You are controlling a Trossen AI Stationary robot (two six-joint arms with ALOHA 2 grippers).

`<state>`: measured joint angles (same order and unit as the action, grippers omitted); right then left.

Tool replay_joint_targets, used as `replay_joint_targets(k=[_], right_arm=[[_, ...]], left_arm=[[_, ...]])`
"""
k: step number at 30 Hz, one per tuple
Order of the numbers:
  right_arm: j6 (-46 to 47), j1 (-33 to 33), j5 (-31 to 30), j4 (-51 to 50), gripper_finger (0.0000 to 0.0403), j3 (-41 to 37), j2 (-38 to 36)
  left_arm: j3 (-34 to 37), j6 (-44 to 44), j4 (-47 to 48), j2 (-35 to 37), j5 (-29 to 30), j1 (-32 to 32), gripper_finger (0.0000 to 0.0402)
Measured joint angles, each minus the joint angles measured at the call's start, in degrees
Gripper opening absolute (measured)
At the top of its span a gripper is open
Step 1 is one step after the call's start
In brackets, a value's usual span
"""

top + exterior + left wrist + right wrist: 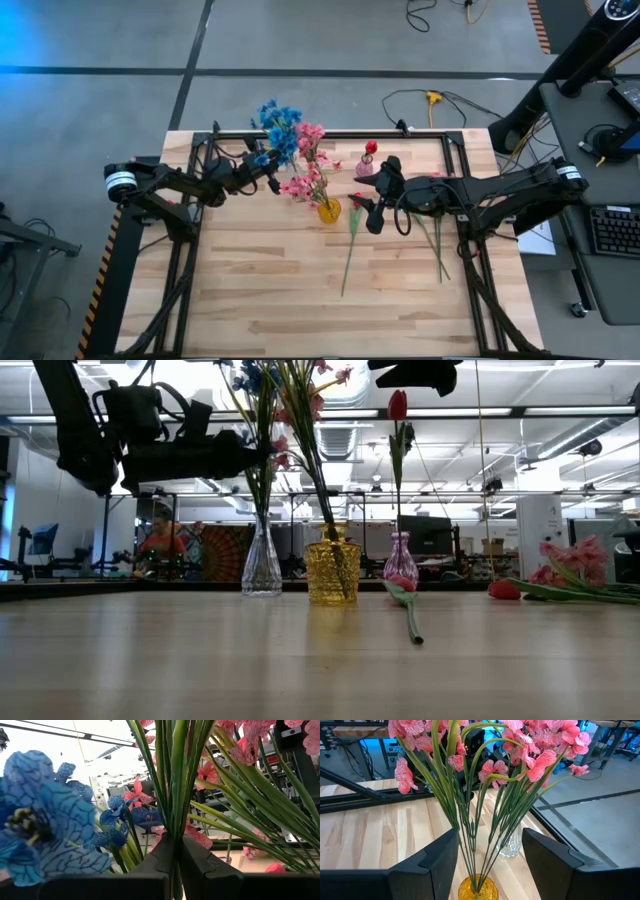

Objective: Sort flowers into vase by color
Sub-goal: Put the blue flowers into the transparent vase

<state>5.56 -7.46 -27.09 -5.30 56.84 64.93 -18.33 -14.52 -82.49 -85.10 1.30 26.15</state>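
While the blue flowers (279, 125) stand above the clear glass vase (261, 565) at the far middle of the table, the left gripper (175, 865) has its fingers pressed together on their green stems (172, 780), high above the tabletop. In the view from above this gripper (268, 170) sits just left of the bouquets. To do this step well, it seems best to keep the stems upright over the clear vase's narrow mouth, lower them straight, and let go only once they are seated, since the leaves brush the pink spray beside them.

The pink flowers (520, 750) stand in the amber vase (333, 572), which sits just right of the clear one. The right gripper (487, 865) hovers to the right of that amber vase with its fingers apart and pointing toward the pink stems, touching nothing that can be seen. A red tulip (398, 405) stands in a small pink vase (400, 565) further right.

More flowers are unsorted on the wooden table (260, 300): one red-budded stem (351, 245) lies in front of the small pink vase, and other stems (437, 245) lie near the right arm.

Beyond the table is a large workshop with ceiling lights, desks and monitors; a seated person (160, 545) shows far behind at the left. The floor around is grey concrete, with cables (430, 100) lying on it.
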Motion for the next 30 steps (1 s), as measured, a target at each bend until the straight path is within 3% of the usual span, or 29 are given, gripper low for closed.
replay_joint_targets(k=[30], right_arm=[[0.00, -0.02, 0.02, 0.02, 0.0212, 0.00, 0.00]], left_arm=[[0.00, 0.04, 2.13, 0.00, 0.12, 0.00, 0.0000]])
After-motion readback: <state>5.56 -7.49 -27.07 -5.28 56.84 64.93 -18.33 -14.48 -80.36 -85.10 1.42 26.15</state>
